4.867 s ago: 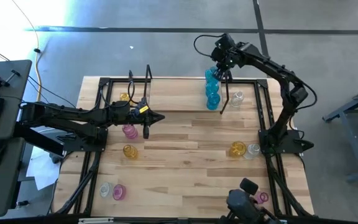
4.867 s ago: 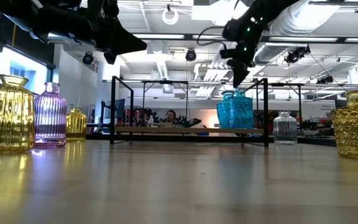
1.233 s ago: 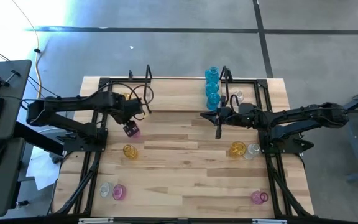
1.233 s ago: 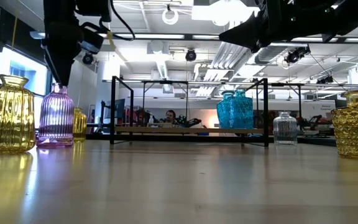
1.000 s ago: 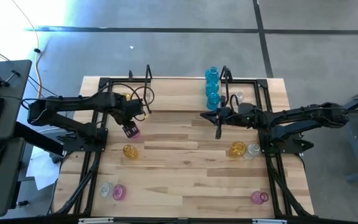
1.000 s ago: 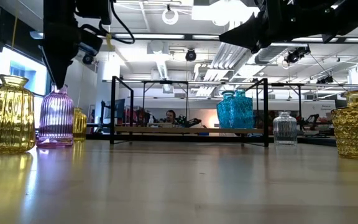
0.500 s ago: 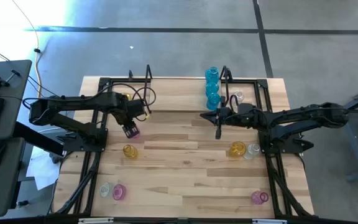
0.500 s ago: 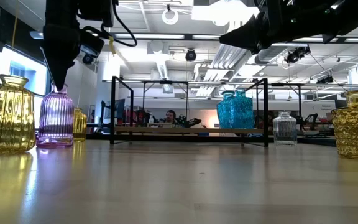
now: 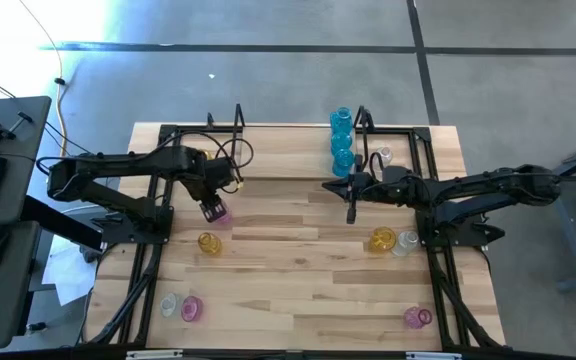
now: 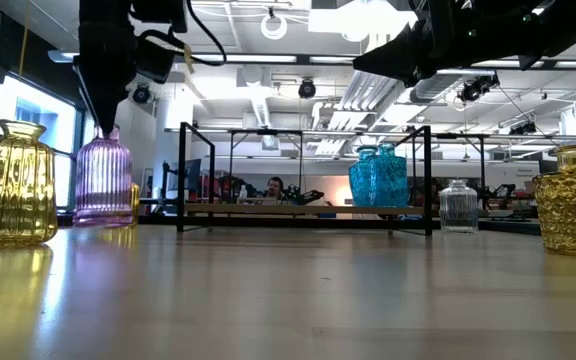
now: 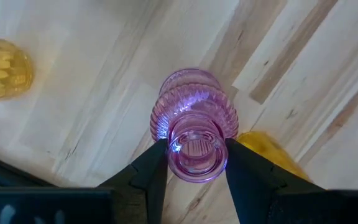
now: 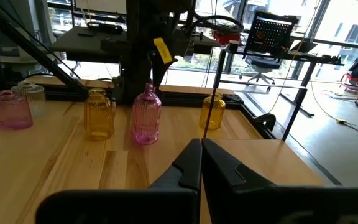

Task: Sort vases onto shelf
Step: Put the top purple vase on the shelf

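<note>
Gripping the pink vase point(image 11: 195, 133) by its neck, the left gripper point(image 11: 196, 163) held it above the tabletop point(image 9: 298, 270), at seven o'clock from the shelf point(image 9: 288, 152). The right gripper point(image 12: 201, 163) hung closed mid-table.

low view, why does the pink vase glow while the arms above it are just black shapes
Low view: bright ceiling lights and a window behind backlight the scene, so the translucent pink vase lets light through, while the opaque left gripper shut on its neck turns to silhouette. Left wrist view: even light, with a white glint on the vase rim. High view: glare washes out the floor at upper left.
</note>
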Available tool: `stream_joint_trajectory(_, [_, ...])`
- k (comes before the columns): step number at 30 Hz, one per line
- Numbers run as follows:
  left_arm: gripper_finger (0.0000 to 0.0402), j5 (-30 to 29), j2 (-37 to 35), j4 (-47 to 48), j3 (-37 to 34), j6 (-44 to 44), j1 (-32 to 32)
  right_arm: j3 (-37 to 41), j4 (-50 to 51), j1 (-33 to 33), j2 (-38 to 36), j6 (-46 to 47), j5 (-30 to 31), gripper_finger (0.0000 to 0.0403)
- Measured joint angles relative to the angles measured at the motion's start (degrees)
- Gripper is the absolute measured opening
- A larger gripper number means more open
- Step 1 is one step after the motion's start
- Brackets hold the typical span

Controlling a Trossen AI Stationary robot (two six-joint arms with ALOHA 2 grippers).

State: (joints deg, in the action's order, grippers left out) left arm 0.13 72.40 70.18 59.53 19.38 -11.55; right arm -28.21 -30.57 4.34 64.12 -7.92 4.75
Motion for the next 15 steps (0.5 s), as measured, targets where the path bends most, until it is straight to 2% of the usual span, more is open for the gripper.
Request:
stream_joint_trajectory(8, [0.0129,1.3,0.85,-1.43,4.14,1.53,1.64,0.0,0.0,0.0,0.0,-0.02,0.0,0.0])
stream_joint_trajectory(15, [0.0129,1.3,7.6,-0.84,14.09,-2.6,2.83,0.0,-0.02,0.0,0.0,-0.02,0.0,0.0])
